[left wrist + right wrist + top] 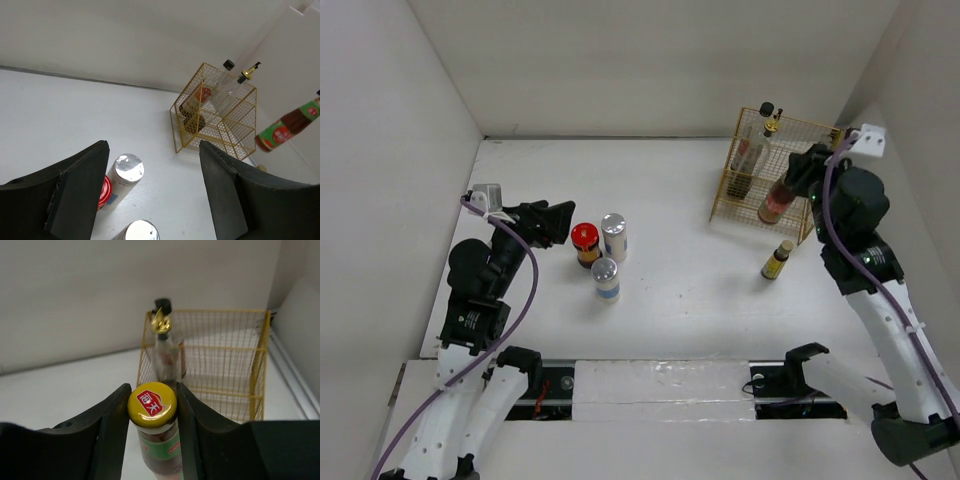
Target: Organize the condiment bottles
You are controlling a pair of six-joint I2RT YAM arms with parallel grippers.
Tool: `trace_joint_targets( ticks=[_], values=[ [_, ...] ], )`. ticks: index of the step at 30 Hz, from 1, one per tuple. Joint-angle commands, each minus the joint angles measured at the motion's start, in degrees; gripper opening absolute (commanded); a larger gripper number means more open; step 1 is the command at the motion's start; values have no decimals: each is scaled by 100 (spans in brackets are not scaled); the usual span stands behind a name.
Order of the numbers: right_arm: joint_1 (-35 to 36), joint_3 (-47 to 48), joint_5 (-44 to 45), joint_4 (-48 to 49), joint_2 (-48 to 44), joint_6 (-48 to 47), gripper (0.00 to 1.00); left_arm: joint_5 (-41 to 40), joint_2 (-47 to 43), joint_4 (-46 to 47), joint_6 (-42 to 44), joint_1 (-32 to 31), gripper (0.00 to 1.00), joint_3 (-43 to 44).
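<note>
My right gripper (152, 402) is shut on the yellow cap of the red bottle (159, 440), which hangs in the air in front of the yellow wire basket (752, 205); the bottle also shows in the top view (777, 200) and the left wrist view (285, 129). Two tall clear bottles (752, 150) stand in the basket. A small dark bottle with a yellow cap (778, 259) stands on the table by the basket. A red-lidded dark jar (585, 243) and two silver-capped shakers (613, 236) (606, 279) stand at the left. My left gripper (558, 222) is open and empty, just left of the jar.
White walls close in the table on three sides. The basket (215, 112) stands at the back right near the corner. A rail with both arm bases runs along the near edge (660, 382).
</note>
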Motion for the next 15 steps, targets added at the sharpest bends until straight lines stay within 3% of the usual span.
trace_joint_targets(
  ticks=[1, 6, 15],
  values=[
    [-646, 699, -221, 1065, 419, -153, 7, 51, -85, 235, 10, -35, 69, 25],
    [-1805, 1840, -1527, 1224, 1569, -153, 6, 51, -24, 235, 10, -35, 69, 25],
    [-2247, 3460, -2006, 1347, 3065, -153, 5, -2, -23, 235, 10, -35, 69, 25]
  ],
)
